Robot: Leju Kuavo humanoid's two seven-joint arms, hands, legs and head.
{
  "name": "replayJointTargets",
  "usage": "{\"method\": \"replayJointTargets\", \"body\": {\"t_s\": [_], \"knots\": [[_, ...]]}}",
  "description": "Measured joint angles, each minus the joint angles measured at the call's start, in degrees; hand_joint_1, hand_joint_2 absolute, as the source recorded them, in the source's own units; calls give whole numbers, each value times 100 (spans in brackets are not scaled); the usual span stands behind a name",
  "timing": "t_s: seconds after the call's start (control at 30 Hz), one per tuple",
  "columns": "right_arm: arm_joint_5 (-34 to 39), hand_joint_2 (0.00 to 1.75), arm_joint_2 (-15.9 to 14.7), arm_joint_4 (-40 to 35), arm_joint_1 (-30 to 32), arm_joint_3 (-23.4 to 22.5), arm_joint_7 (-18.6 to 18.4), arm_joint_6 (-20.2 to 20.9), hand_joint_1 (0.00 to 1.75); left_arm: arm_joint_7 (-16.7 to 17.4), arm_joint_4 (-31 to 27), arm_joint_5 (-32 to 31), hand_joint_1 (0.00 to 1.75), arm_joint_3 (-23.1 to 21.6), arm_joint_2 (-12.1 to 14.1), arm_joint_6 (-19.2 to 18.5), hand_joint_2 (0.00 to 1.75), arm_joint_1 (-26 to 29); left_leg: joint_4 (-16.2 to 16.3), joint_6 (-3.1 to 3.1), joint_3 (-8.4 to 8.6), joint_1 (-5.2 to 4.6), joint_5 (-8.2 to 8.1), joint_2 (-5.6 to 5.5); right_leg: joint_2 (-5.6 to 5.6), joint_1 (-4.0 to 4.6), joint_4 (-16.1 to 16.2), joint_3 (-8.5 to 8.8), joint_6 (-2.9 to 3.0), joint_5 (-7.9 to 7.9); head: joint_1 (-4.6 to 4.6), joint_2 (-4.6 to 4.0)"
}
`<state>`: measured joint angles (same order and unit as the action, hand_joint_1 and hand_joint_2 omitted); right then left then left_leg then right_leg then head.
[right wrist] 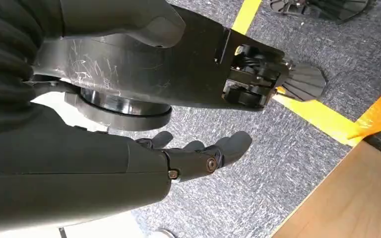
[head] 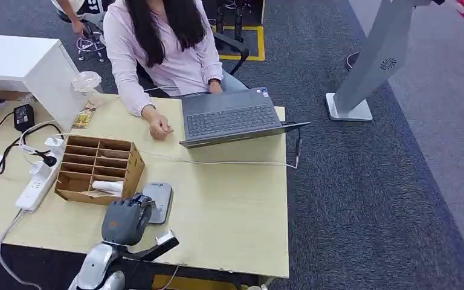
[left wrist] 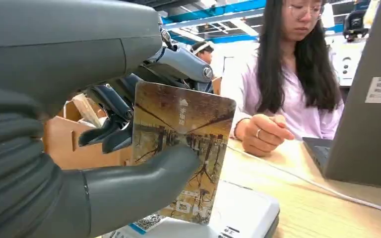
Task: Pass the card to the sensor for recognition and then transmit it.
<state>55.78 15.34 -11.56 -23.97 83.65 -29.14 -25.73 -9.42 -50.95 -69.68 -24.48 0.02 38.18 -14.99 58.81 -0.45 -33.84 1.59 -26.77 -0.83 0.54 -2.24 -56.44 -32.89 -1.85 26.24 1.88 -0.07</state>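
Room: carpeted work area.
We note dark grey carpet (head: 362,181), yellow floor tape (head: 251,42), a pale wooden surface (head: 229,211), and a white cabinet (head: 30,66).

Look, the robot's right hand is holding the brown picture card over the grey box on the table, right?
Not quite: the left hand holds the brown picture card, pinched between thumb and fingers above the flat grey sensor box on the table. The left wrist view shows it. The right hand hangs over the carpet, holding nothing.

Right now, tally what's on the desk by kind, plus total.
Laptop: 1
Cardboard organizer: 1
Card sensor: 1
Power strip: 1
Card, held in the left hand over the sensor: 1
Total of these main items: 5
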Motion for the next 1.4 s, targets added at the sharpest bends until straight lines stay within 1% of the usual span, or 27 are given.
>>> {"method": "replayJointTargets", "body": {"t_s": [0.13, 0.3, 0.57, 0.83, 1.27, 1.4], "knots": [[-2, 175, 0, 0, 0, 0, 13, -4, 0, 4, 55, -11, 175, 20, -26, -4, 175, -39, 0, 0, 1, 0, 1, 0, 0, 0, 0, 0, 0, 0, 0, 0], [-4, 175, 0, -2, 6, 0, 173, -44, 0, -20, 74, -44, 175, 24, -37, -24, 175, -53, 0, 0, 1, 0, 0, 1, 1, 0, 0, 0, 0, 0, 0, 0], [-41, 175, 0, -2, 6, 0, 164, -24, 0, -85, 96, -129, 175, 24, -92, -109, 175, -119, 0, 0, 1, 0, 0, 0, 1, 0, 0, 0, 0, 0, 0, 0], [-65, 175, 2, -2, 6, 2, 131, 4, 0, -81, 181, -162, 175, 24, -168, -101, 175, -217, 0, 0, 1, 0, 0, 1, 1, 0, 0, 0, 0, 0, 0, 0], [-127, 175, 4, -9, 4, 13, 96, 98, 0, -125, 243, -31, 175, 24, -345, -83, 175, -823, 1, 0, 2, 0, 1, -1, 0, 0, -1, -1, 0, -1, 0, 0], [-210, 175, 9, -26, 2, 35, 85, 114, 0, 0, 240, -120, 175, 24, -437, -225, 175, -1276, 1, 1, 1, 0, 2, -7, -3, 0, -1, 1, 0, -2, 0, 0]]}}
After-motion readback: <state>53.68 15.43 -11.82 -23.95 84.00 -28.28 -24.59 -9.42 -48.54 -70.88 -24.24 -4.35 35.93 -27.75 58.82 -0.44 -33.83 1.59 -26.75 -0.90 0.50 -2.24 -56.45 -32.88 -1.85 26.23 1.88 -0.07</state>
